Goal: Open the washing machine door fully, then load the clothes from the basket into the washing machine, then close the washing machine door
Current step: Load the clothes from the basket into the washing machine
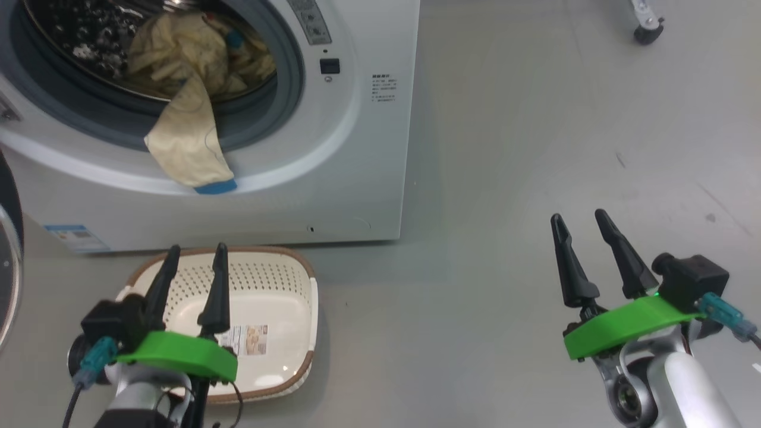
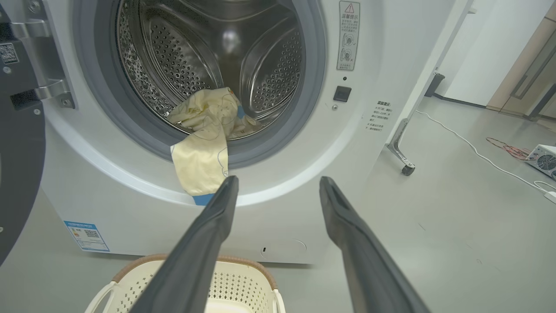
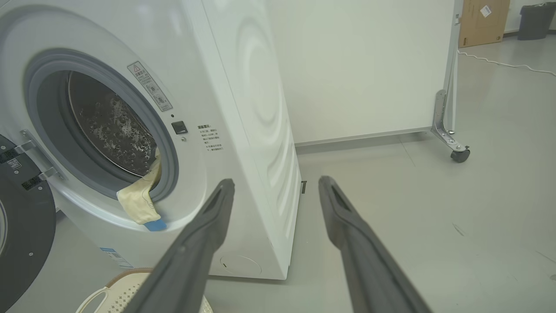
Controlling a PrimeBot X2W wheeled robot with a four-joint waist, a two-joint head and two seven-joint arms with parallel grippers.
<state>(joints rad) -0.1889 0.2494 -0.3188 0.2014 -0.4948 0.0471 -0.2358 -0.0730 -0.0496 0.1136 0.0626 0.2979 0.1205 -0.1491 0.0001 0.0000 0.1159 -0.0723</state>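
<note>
**Dangling sleeve could jam the door**

Head view: The clothes (image 1: 196, 71) lie mostly inside the washing machine (image 1: 351, 154), but one sleeve with a blue cuff droops out over the grey seal onto the white front. The basket (image 1: 300, 270) sits on the floor just before the machine, its bottom bare but for a label. The left gripper (image 1: 197, 248) hovers above the basket, fingers spread and holding nothing. The right gripper (image 1: 578, 216) stands well apart to the right over the floor, likewise spread and empty. The washing machine door (image 1: 7, 202) shows as a dark sliver at the left edge, swung open.

Left wrist view: The sleeve hangs across the seal's lower lip, its cuff just beside the tip of one finger. If the door were shut now, I judge it would pinch this fabric against the seal, and the latch might fail to catch.

Right wrist view: The cuff lies clearly outside the opening, and the door stands open at the left. A careless nudge at the cuff alone could drag the bundle outward, so the sleeve likely needs tucking past the seal first.
</note>
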